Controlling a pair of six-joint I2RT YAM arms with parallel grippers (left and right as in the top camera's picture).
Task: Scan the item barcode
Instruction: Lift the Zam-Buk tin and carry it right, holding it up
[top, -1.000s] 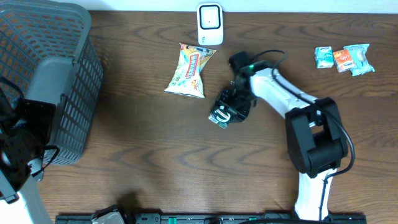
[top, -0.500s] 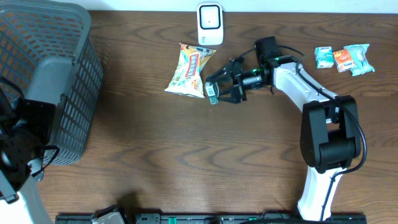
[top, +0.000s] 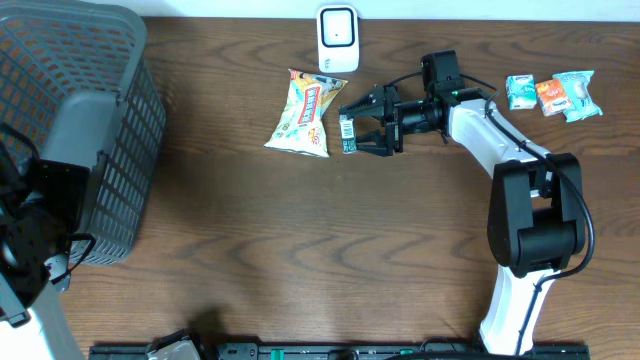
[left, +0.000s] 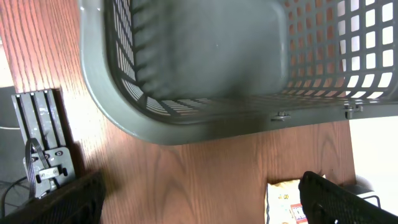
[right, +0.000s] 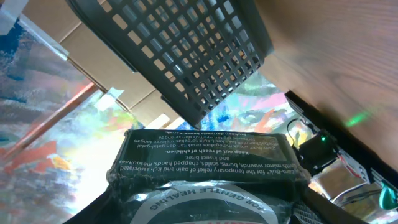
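Note:
The item is a small dark box with white print, held off the table in my right gripper, which is shut on its sides and points left. In the right wrist view the box fills the lower frame, text upside down. The white scanner stands at the table's far edge, just beyond the box. The barcode face can be made out in the overhead view. My left gripper is open and holds nothing, hovering by the grey basket.
A yellow snack bag lies just left of the held box. The large grey mesh basket takes up the left end of the table. Three small colourful packets lie at the far right.
My right arm has lifted the box from the table's middle, swung it toward the far edge and turned the wrist level, pointing left. The left arm has stayed still.

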